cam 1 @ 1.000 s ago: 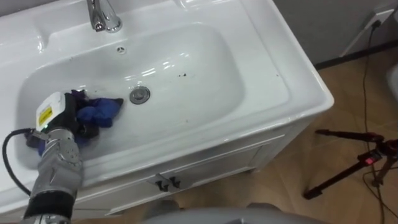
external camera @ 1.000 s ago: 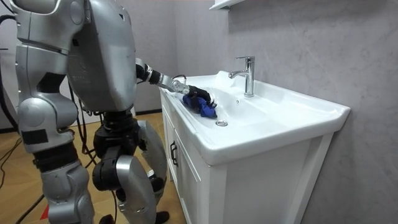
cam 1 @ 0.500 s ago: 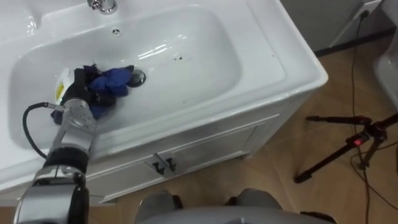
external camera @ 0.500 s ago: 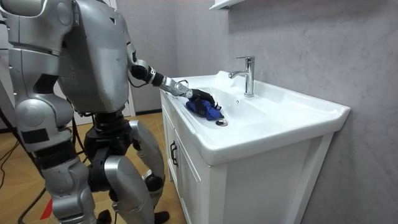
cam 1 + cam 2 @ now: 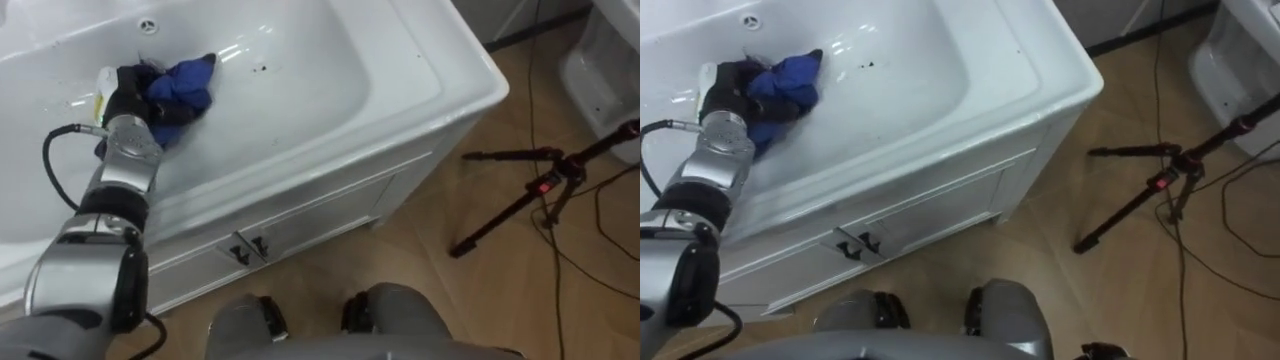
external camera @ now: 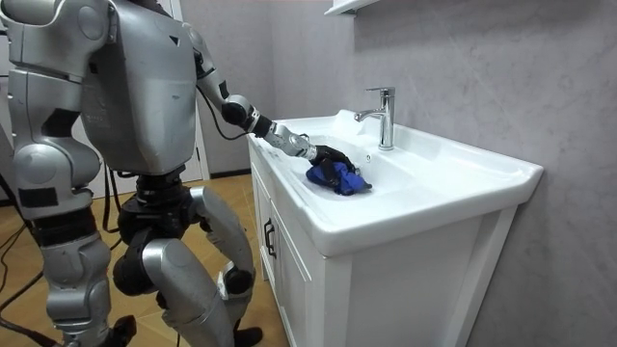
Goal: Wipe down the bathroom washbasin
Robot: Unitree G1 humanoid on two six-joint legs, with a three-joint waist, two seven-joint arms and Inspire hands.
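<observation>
Left robot hand (image 5: 122, 88): inside the bowl, dark fingers curled round the blue cloth (image 5: 182, 88), fingertips partly lost in its folds.
Blue cloth: bunched on the basin (image 5: 300, 70) floor, just below the overflow hole (image 5: 147, 25).
Basin: white; its back edge was cut off in the eye views.
Faucet (image 6: 384, 114): upright behind the bowl in the room view.
Tripod (image 5: 530, 190): on the wooden floor, its top cut off.

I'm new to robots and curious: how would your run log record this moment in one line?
task: wipe basin | left robot hand: grips blue cloth | cloth: bunched on basin floor | stance: standing at basin
</observation>
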